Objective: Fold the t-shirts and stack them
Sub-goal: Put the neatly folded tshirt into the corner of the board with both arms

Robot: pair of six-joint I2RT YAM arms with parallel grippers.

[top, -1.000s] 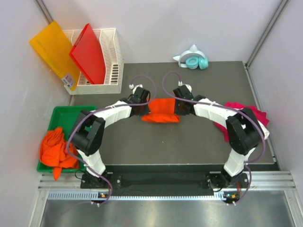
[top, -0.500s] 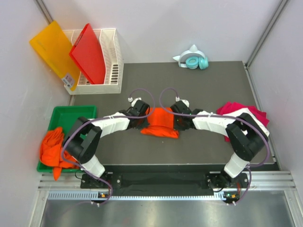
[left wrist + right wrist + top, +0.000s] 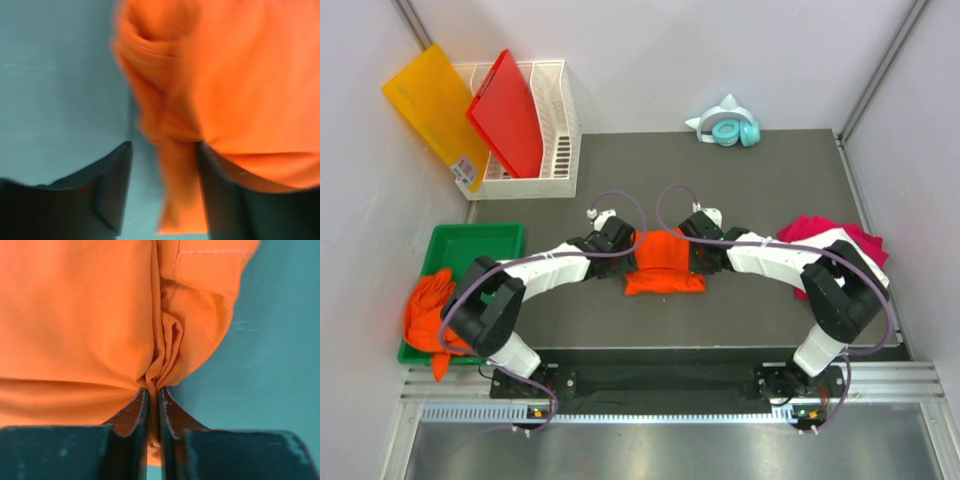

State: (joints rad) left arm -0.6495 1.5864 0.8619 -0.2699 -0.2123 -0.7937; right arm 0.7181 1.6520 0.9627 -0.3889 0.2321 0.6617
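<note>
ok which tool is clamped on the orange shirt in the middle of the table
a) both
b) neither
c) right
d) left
c: the right tool is pinched shut on a fold of the shirt, while the left tool stands open with cloth loose between its fingers.

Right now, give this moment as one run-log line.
left claw: open | right claw: shut on orange shirt | stage: partly folded, lying between claws
</note>
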